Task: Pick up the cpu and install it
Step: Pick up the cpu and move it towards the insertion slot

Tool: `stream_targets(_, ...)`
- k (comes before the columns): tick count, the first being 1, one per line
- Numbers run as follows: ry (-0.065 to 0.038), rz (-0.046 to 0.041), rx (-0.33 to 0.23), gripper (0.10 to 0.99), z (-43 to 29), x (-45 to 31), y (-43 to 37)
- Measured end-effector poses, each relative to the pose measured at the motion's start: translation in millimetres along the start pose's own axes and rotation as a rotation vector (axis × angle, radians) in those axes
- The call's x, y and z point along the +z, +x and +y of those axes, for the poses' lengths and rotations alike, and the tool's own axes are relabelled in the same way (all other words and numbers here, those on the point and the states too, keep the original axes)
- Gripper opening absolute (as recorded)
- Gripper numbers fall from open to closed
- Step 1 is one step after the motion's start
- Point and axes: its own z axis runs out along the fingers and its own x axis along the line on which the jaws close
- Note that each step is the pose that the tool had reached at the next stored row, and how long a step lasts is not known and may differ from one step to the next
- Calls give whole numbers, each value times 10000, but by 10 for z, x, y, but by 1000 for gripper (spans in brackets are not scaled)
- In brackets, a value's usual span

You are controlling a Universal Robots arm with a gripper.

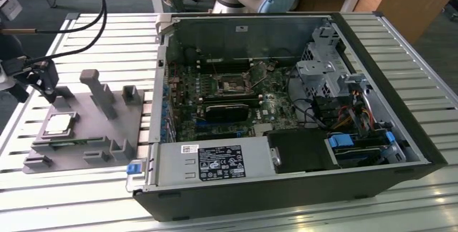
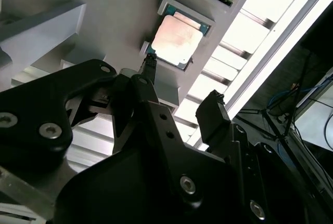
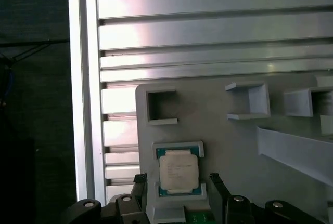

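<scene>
Hovering open and empty, gripper (image 2: 180, 81) over the cpu (image 2: 177, 39), at the exterior view's left: looks light, stiff, fragile, so pinch its opposite edges.

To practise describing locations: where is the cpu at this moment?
The cpu lies flat in its pocket on the grey fixture plate, on the exterior view's left, outside the open computer case; the gripper is close above it.

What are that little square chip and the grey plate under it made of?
The small square silvery-grey cpu looks metal-topped: a dull sheen catches the light, inside a thin greenish rim. The flat grey fixture plate looks like matte plastic: uniform colour, no glint, blocky moulded pockets.
</scene>
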Motion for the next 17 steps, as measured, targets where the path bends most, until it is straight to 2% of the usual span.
stream_targets(9,23,8,-13,588,-6,59,-1)
stream_targets(17,24,9,-63,588,-21,183,-5)
